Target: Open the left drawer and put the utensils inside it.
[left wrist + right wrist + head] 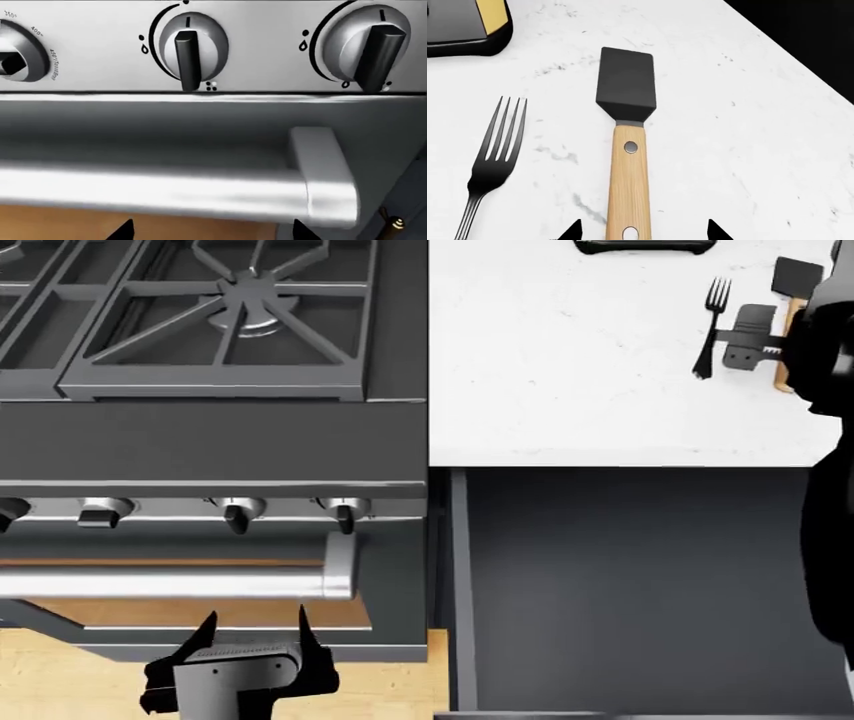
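Observation:
The left drawer (641,590) stands pulled out under the white counter, showing its plain dark grey interior. On the counter, the slim dark fork (711,325) (494,155) lies beside the spatula (627,125), which has a black blade (797,280) and a light wooden handle. My right gripper (763,332) (642,231) hangs open over the spatula handle, a fingertip on each side and not closed on it. My left gripper (254,630) (213,232) is open with nothing in it, low in front of the oven door handle (167,190).
A gas stove (214,320) with a row of knobs (240,512) and a silver oven bar handle (174,585) fills the left. A black object with a yellow face (467,25) sits at the counter's back, near the fork. The counter (574,390) ends just above the drawer.

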Tool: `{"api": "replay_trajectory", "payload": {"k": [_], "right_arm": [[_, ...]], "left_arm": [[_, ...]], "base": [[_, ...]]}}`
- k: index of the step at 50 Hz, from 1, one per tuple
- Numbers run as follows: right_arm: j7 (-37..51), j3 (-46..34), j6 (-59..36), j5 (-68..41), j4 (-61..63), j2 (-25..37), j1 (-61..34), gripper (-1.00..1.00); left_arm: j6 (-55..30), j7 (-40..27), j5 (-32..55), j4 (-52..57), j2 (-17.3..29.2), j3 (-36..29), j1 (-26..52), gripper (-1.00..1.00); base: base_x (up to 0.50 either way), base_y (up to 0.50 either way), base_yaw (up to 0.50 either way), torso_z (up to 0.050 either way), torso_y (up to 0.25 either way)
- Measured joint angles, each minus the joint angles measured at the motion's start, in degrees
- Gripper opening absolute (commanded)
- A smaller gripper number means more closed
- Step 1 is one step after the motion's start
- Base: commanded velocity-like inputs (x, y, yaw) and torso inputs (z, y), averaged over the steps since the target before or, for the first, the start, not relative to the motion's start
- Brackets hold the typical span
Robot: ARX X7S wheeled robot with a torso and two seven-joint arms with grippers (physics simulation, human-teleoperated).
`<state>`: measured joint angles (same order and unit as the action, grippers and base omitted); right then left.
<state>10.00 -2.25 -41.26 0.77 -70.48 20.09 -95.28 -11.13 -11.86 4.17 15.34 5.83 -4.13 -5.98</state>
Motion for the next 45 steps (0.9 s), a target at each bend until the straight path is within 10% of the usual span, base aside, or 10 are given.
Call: {"api": "replay_trajectory", "payload": {"k": [7, 8, 29, 45], "right_arm": [[0.53, -0.6, -0.78, 0.69, 2.93, -0.1, -0.62, 1.0], [0.62, -0.63, -0.78, 0.74, 2.86, -0.11, -0.65, -1.0], [-0.53, -0.06, -1.11, 0.89, 2.29, 0.02, -0.92, -1.0], [-1.86, 2.32, -3.53, -0.25, -2.44, 0.32, 1.43, -1.0]], "left_arm": [[-0.21, -0.37, 0.17, -0.02, 0.22, -0.22, 0.03, 1.0], [-0.16, -0.41, 0.22, -0.02, 0.27, -0.26, 0.03, 1.0], [0.91, -1.4, 1.4, -0.1, 1.36, -1.05, -0.16, 1.0], [0.57, -2.2, 2.4, 0.43, 2.09, -1.69, -0.12, 1.0]], "base": [[0.0, 0.0, 0.0, 0.0, -0.14], [0.0, 0.0, 0.0, 0.0, 0.0], [0.0, 0.0, 0.0, 0.0, -0.004], [0.0, 0.0, 0.0, -0.006, 0.246]]}}
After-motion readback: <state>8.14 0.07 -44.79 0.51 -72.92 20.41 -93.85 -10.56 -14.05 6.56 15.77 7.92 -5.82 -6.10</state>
